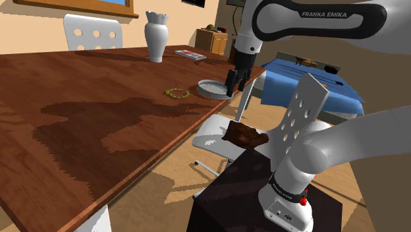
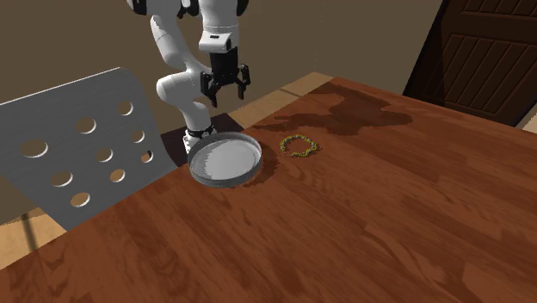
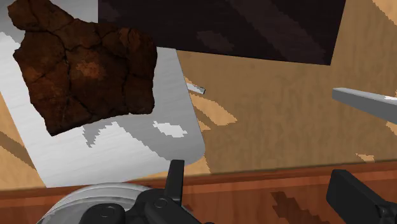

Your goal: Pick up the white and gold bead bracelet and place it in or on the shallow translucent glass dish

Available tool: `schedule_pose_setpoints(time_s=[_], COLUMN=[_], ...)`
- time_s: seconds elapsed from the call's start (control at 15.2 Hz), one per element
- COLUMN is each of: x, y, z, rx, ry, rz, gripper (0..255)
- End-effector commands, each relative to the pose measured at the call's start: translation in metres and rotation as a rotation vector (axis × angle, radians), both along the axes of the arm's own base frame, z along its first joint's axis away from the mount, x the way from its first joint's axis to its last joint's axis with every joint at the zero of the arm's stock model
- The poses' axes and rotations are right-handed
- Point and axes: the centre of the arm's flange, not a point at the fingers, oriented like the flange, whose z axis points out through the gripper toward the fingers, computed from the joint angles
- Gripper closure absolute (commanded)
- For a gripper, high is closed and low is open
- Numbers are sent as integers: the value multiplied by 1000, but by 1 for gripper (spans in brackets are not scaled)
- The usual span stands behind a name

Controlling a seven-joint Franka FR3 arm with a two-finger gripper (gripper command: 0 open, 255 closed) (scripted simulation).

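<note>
The bead bracelet [image 1: 177, 93] is a small gold-green ring lying flat on the brown wooden table, a short way from the dish toward the shoulder view's left. The shallow round dish [image 1: 211, 88] sits near the table's edge and holds nothing. In the second exterior view the bracelet [image 2: 299, 145] lies just right of the dish [image 2: 225, 159]. My gripper [image 1: 235, 87] hangs open above the table edge, beside the dish on the side away from the bracelet, nothing between its fingers. In the wrist view the fingers [image 3: 175, 175] stand wide apart, with the dish's rim [image 3: 89, 202] beside them.
A white vase [image 1: 156, 36] and a flat red-and-white item [image 1: 190, 54] stand further back on the table. A white chair [image 1: 214, 137] with a brown lumpy object [image 1: 245, 136] on its seat stands below the table edge near the stand. A perforated chair back [image 2: 77, 146] rises beside the dish.
</note>
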Motion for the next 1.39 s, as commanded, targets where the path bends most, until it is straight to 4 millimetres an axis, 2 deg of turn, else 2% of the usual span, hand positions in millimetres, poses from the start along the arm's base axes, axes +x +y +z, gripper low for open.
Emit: schedule_pose_setpoints(time_s=[0.0, 0.59, 1.19, 1.25, 1.32], x=[0, 99, 193, 203, 203], y=[0, 54, 115, 122, 123], z=[0, -18, -32, -33, -38], rx=[0, 36, 73, 77, 77], ry=[0, -16, -32, -34, -34], rz=[0, 79, 159, 167, 167], gripper=[0, 0, 0, 0, 0])
